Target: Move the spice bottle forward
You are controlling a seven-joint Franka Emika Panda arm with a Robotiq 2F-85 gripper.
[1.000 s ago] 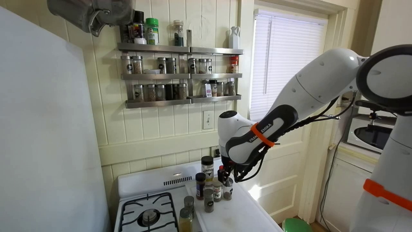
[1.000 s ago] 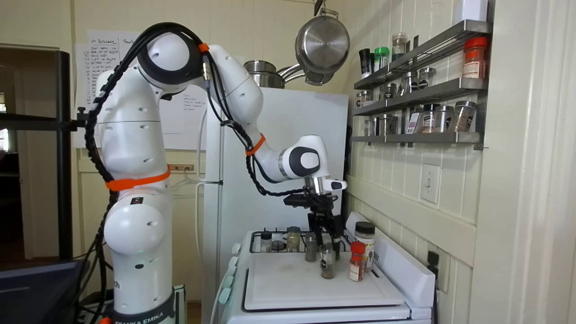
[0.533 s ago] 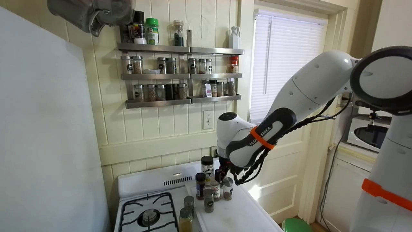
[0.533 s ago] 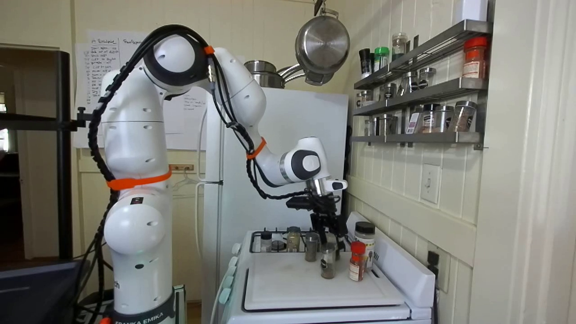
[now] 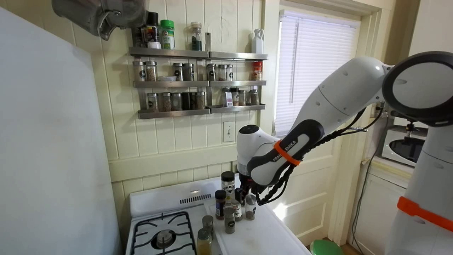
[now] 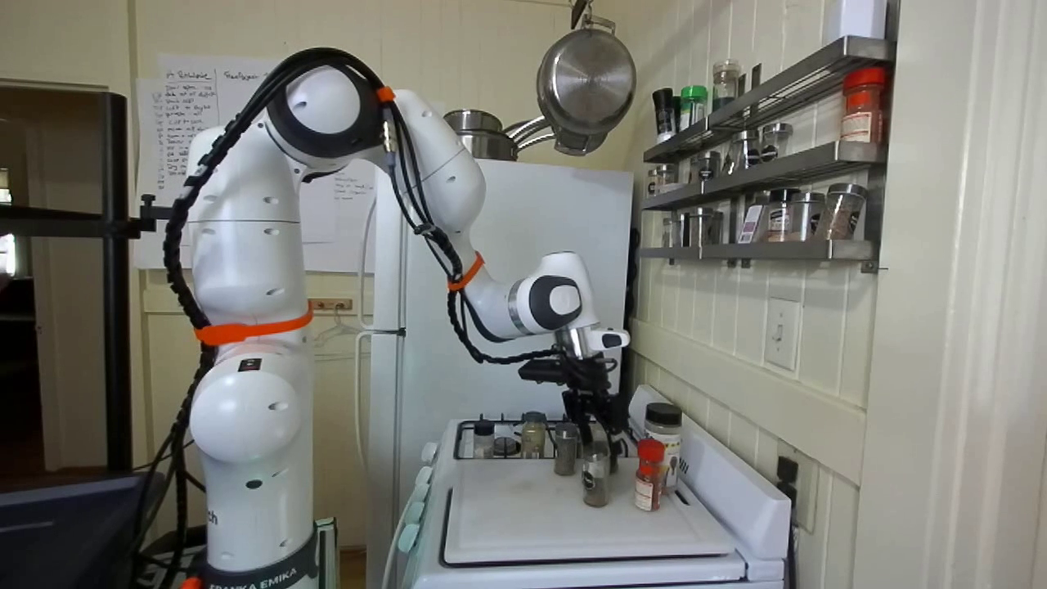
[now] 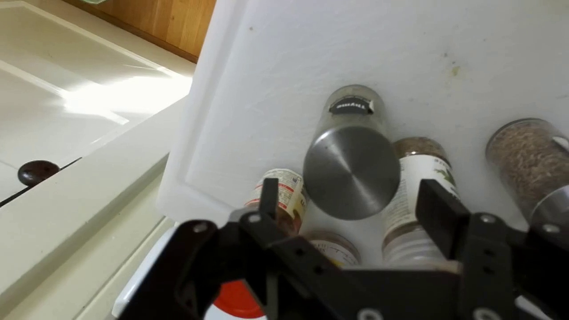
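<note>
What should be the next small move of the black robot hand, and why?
Perhaps ease the hand, jaws open, slightly toward the clear glass jar labelled Thyme before closing. In the wrist view, its round metal lid shows between the spread fingers, but so does a cylindrical white-labelled bottle, partly behind one finger; closing now might catch both.

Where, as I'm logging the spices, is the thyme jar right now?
In the wrist view, the thyme jar stands just right of centre on the white board, with the white-labelled bottle to its right.
</note>
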